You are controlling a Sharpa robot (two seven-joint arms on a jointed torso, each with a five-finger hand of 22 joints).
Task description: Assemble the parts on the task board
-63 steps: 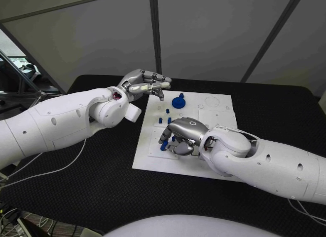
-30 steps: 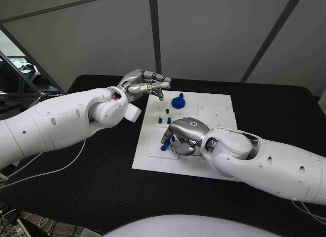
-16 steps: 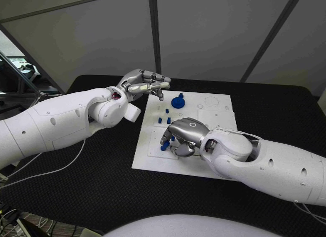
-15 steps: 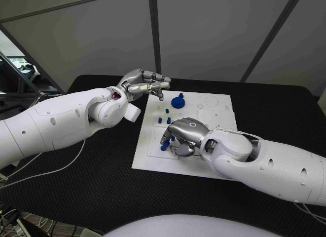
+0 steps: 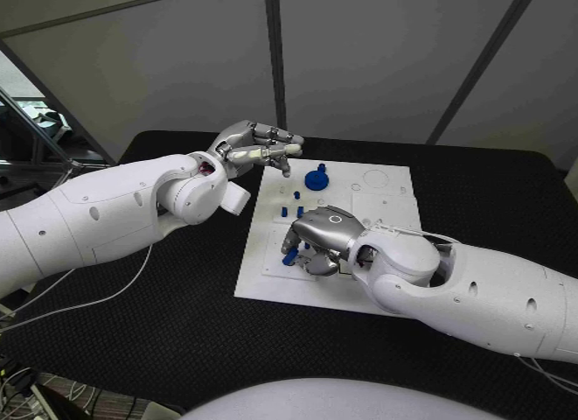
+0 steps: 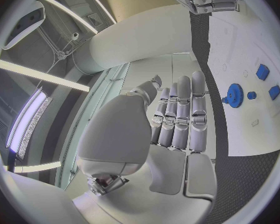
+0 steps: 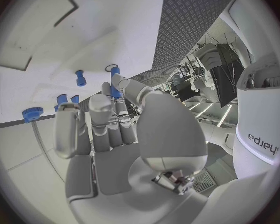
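While the left hand [image 5: 256, 147] hung above the far left corner of the white board [image 5: 387, 208], its fingers were held out nearly straight with nothing between them, so it was empty; the left wrist view showed those fingers [image 6: 179, 118] lying straight and close together beside the thumb. Just right of it, on the far part of the board, stood a blue gear [image 5: 316, 181] with a small separate blue piece just behind it, and the same gear [image 6: 234, 95] appeared in the left wrist view with small blue pieces [image 6: 262, 72] near it. Closer to the robot, two small blue pegs [image 5: 291, 211] stood upright side by side on the board, apart from the gear.

Near the middle of the board, the right hand [image 5: 323, 239] hung over the plate with its fingers bent down. At its left side a blue pin [image 5: 290, 255] sat at the fingertips, tilted; in the right wrist view a blue pin [image 7: 115, 83] lay against the thumb and the nearest finger, so the hand seemed to be pinching it. A knurled blue piece [image 7: 32, 114] and two more small blue pegs [image 7: 80, 77] lay on the white surface beside the fingers [image 7: 99, 119]. The black table [image 5: 490, 192] stretched off to the right of the board.
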